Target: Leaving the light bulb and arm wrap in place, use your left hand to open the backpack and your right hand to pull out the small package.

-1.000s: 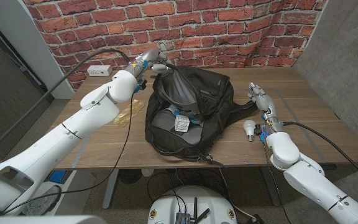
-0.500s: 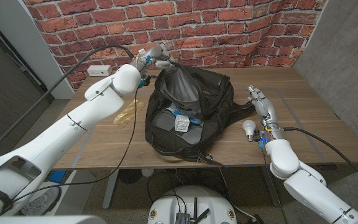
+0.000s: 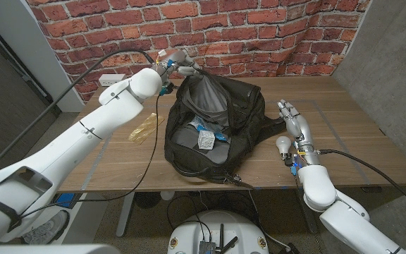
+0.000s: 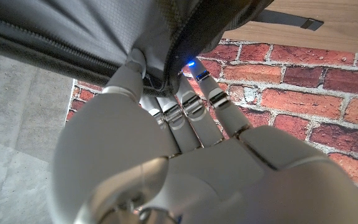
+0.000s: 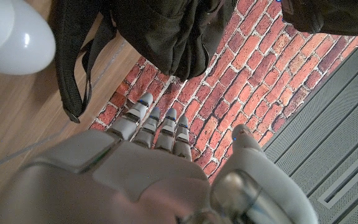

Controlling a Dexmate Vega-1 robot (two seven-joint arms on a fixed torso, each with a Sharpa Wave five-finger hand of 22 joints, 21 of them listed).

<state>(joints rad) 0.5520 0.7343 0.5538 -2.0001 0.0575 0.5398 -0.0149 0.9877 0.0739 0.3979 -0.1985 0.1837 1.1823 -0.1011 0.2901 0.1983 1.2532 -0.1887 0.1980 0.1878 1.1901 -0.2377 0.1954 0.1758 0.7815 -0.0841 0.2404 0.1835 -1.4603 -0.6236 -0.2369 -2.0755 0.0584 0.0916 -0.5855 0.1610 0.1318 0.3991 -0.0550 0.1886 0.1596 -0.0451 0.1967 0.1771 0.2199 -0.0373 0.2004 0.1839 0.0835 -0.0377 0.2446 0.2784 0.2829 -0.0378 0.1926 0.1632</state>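
On the left half of the wooden table, beside the robot's left arm, lies the tan arm wrap, flat on the wood and just clear of the bag. Above it the left hand reaches to the far rim of the black backpack and pinches the grey lining at the zipper edge, lifting the flap upright; the left wrist view shows the fingers closed onto the fabric with the thumb pressing from the other side. The backpack sits in the middle of the table with its mouth gaping toward the robot, and inside the opening rests the small package, a pale crinkled packet with a bit of blue beside it, touched by neither hand. Just right of the bag, near its trailing strap, the white light bulb lies on the table. Right beside the bulb the right hand stands over the wood with its fingers extended and apart, holding nothing, well short of the backpack's opening.
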